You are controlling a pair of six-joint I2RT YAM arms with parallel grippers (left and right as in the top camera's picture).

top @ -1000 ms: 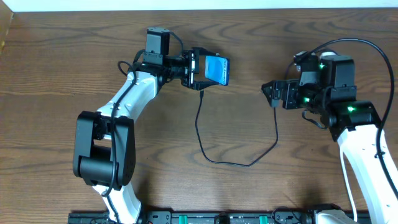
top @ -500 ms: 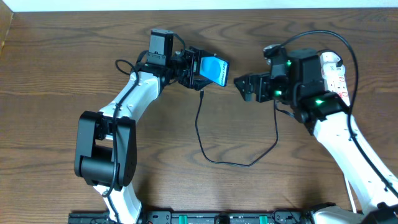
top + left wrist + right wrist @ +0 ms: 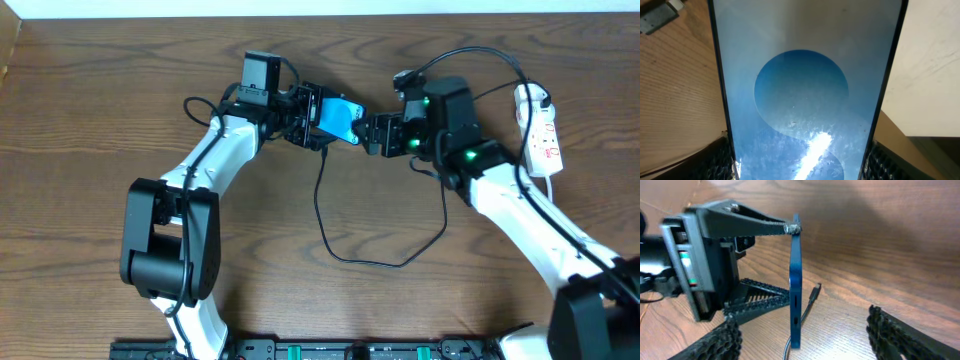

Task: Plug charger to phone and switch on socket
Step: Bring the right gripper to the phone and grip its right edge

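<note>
**Q:** Phone: where is it, and why is it held like that?
**A:** My left gripper (image 3: 318, 118) pinches the phone (image 3: 342, 117) across its long edges. It's lifted off the tabletop (image 3: 90, 90), at about 12 o'clock in the overhead view. In the right wrist view it stands on edge, with its thin side toward my right gripper (image 3: 369, 133). My guess is that this steadies it so the other arm can get at it. I can't pick out the port.

**Q:** Right gripper?
**A:** Spread, holding nothing. It sits at 3 o'clock of the phone, just beside its edge, with one finger on each side of the phone's line. I can't tell whether it touches.

**Q:** Charger?
**A:** The charger (image 3: 320, 205) lies slack on the tabletop and is not in the phone. Its connector tip (image 3: 814, 293) is at 6 o'clock of the phone, just beside it, with nothing gripping it. The cable loops down toward 6 o'clock, then back up under my right arm. It heads toward the socket (image 3: 545, 135) at 3 o'clock, well apart from the phone. I can't tell whether the plug head is seated there. The plug-in step looks not yet done.

**Q:** Any text or brands?
**A:** Nothing readable. The screen is blue with a round shape and shows no legible words. The socket has red marks, too small to read.
</note>
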